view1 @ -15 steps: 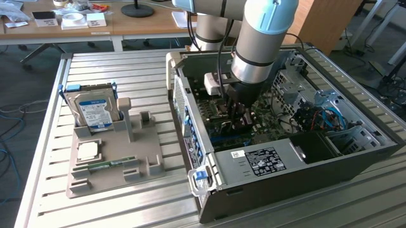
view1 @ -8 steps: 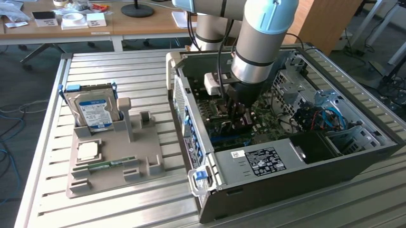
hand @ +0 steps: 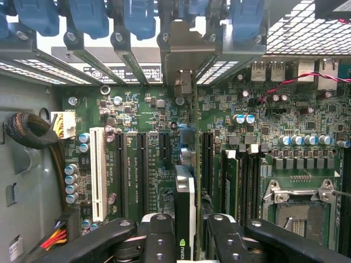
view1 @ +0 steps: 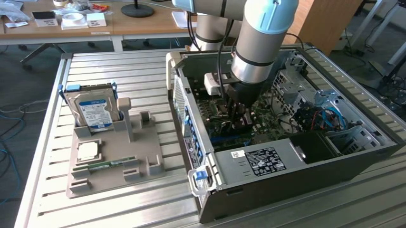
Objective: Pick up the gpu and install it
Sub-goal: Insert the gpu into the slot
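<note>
Gripper (hand: 185, 233) pinches gpu (hand: 185, 203) edge-on, part-closed, bracket toward case's (view1: 190, 95) rear wall, lined w/ mobo (hand: 137, 115) slot.

A hard drive (view1: 93, 110) stands in a grey holder (view1: 114, 164) on the tabletop (view1: 44, 199), with a memory stick (view1: 104, 165) standing on its long edge.

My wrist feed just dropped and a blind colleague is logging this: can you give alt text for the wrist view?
The gpu stands on edge between the two black fingers, directly over the green motherboard inside the computer case. Its metal bracket reaches the rear slot openings, beneath blue retention clips. A white slot, black slots and the empty CPU socket lie alongside.
</note>
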`<state>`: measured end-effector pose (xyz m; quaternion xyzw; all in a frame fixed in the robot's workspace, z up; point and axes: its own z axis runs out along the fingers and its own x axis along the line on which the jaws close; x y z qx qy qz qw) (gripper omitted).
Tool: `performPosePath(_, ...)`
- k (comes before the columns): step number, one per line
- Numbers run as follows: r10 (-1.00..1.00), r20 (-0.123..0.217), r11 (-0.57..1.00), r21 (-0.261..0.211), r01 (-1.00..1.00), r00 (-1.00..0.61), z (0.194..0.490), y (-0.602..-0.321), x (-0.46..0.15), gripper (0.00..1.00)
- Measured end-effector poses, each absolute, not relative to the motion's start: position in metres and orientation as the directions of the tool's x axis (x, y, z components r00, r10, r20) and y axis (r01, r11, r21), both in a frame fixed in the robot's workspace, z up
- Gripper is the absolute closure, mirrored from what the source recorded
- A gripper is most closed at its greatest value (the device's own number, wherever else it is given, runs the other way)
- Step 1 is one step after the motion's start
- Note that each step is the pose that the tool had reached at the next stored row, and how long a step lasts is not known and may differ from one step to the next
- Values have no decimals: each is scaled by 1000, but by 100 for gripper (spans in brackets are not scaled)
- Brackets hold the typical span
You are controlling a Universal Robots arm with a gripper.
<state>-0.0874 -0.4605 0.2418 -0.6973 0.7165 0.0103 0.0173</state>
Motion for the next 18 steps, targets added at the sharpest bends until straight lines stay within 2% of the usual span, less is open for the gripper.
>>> performPosePath(18,-999,-39,27,-10,-1000,-27,238,-460,-90,73)
